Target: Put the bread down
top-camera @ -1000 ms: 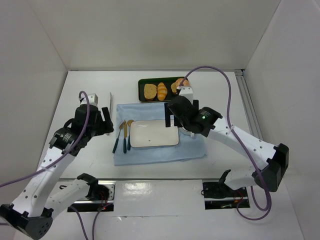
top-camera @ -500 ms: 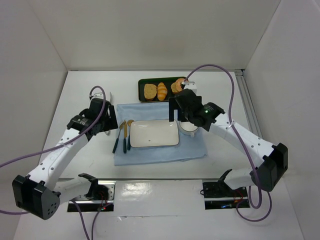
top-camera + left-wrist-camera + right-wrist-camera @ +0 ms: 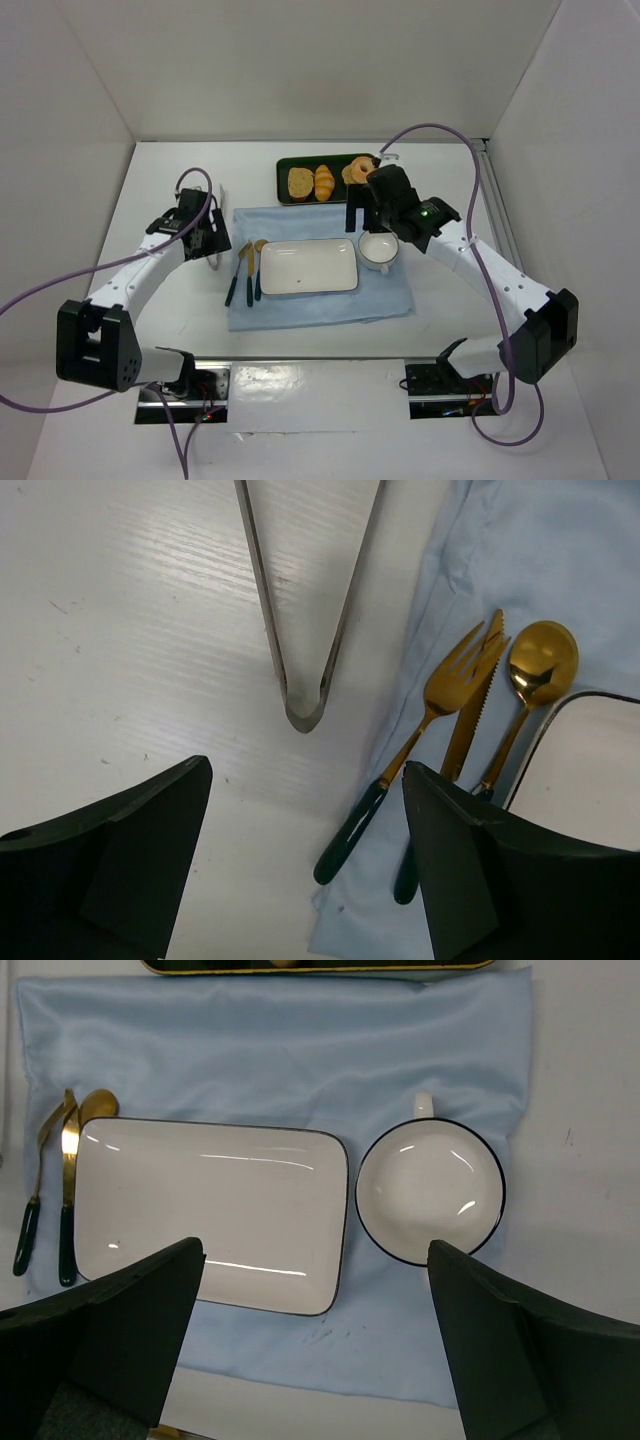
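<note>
Bread (image 3: 300, 183) on dark tray (image 3: 283, 168) — beside croissant (image 3: 324, 181), left gripper (image 3: 307, 772) wide above tongs (image 3: 303, 716)

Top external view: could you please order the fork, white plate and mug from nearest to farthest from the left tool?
1. Fork, just right of the left tool.
2. White plate, centre of the cloth.
3. Mug, on the right side.

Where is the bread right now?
In the overhead view, the bread lies at the left end of the dark tray, right beside the croissant and beyond the white plate.
</note>
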Tool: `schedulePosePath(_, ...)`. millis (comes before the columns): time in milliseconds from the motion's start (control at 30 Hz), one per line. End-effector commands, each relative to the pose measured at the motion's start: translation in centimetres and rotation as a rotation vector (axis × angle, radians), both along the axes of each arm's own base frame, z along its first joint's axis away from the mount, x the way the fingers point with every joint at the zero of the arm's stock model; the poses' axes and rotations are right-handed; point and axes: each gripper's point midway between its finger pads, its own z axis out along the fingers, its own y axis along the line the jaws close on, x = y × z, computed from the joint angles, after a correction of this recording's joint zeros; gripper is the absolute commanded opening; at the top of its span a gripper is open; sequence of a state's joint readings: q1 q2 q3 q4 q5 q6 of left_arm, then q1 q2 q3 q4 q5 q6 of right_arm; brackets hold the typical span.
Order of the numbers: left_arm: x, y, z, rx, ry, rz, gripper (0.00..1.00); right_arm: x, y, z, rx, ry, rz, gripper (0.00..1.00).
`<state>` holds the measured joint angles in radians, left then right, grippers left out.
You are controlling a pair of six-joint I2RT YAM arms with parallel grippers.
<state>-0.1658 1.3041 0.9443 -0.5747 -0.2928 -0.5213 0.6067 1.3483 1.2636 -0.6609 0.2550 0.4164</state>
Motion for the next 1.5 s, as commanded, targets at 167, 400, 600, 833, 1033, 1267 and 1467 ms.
schedulePosePath(167,2.3,0.1,-2.6,-0.063,0.035,-0.029,0.91,1.3,0.2,3.4,0.091,-0.090,0.033,1.00)
schedulePosePath(400,3.5,0.5,-4.8,-0.065,0.090,-0.022,0.91,1.6,-0.4,3.4,0.099,-0.084,0.030,1.00)
schedulePosePath(600,4.3,1.1,-6.2,-0.060,0.120,-0.010,0.91,2.0,-1.1,3.4,0.108,-0.079,0.015,1.00)
schedulePosePath(833,5.7,1.2,-7.2,-0.064,0.140,-0.014,0.91,2.4,-1.5,3.6,0.111,-0.087,0.011,1.00)
schedulePosePath(1033,6.5,1.9,-7.8,-0.061,0.148,-0.003,0.91,2.6,-1.7,4.0,0.119,-0.093,0.008,1.00)
schedulePosePath(1267,7.7,2.6,-8.8,-0.053,0.171,0.002,0.89,2.8,-2.2,4.0,0.124,-0.091,-0.003,1.00)
schedulePosePath(1467,8.2,2.8,-9.8,-0.062,0.192,0.007,0.88,2.8,-2.2,4.0,0.124,-0.091,-0.003,1.00)
